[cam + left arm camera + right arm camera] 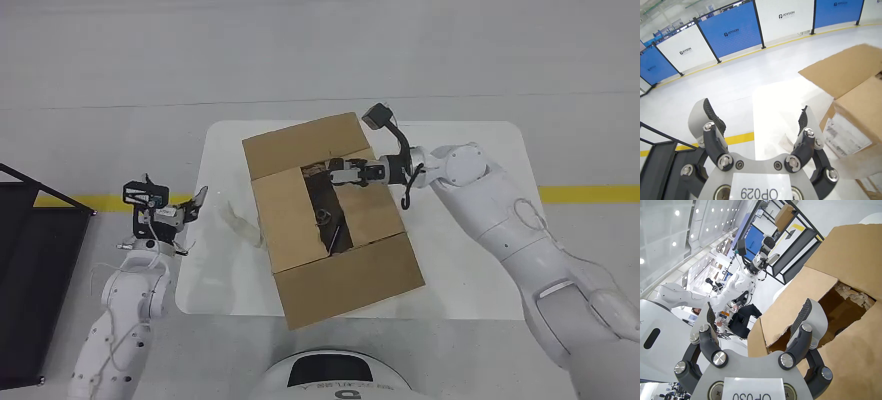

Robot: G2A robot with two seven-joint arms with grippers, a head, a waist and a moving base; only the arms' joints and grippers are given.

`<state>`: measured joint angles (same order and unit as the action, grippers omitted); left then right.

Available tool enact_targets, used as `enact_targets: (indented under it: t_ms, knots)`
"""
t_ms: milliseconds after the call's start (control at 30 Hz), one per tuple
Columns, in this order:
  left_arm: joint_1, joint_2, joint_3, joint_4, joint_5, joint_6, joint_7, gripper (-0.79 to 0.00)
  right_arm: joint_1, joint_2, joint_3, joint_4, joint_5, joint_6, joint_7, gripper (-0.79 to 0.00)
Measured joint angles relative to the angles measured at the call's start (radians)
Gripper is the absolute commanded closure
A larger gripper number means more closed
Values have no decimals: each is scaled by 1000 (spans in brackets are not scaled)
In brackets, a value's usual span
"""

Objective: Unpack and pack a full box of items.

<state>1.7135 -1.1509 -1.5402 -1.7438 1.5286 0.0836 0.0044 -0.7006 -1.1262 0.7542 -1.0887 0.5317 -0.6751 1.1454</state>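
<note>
A brown cardboard box (330, 215) stands on the white table (460, 270) with its flaps folded out. Through its opening I see dark items (323, 214) and crumpled packing paper (853, 294). My right gripper (330, 172) hovers over the far edge of the opening, open and holding nothing; in its wrist view the right gripper (757, 313) has one fingertip (804, 315) in front of a torn flap. My left gripper (192, 206) hangs at the table's left edge, apart from the box. The left gripper (757, 117) is open with nothing in it, the box (857, 91) off to its side.
A crumpled piece of pale paper (238, 222) lies on the table between the left gripper and the box. A white label (846, 136) is stuck on the box's side. A black rack (30, 250) stands on the floor left of the table.
</note>
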Motion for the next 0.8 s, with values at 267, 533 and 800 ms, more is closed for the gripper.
enact_targets:
  t_ms: [267,533,800]
  knots:
    - [-75,-12,132,43,281,-2,-299,-785,0,0,0,0,0,0,0,-785]
    - [-197,-41,313,117,434,1,-427,-785,0,0,0,0,0,0,0,-785]
    - [-301,-71,395,204,483,83,-451,-785,0,0,0,0,0,0,0,-785]
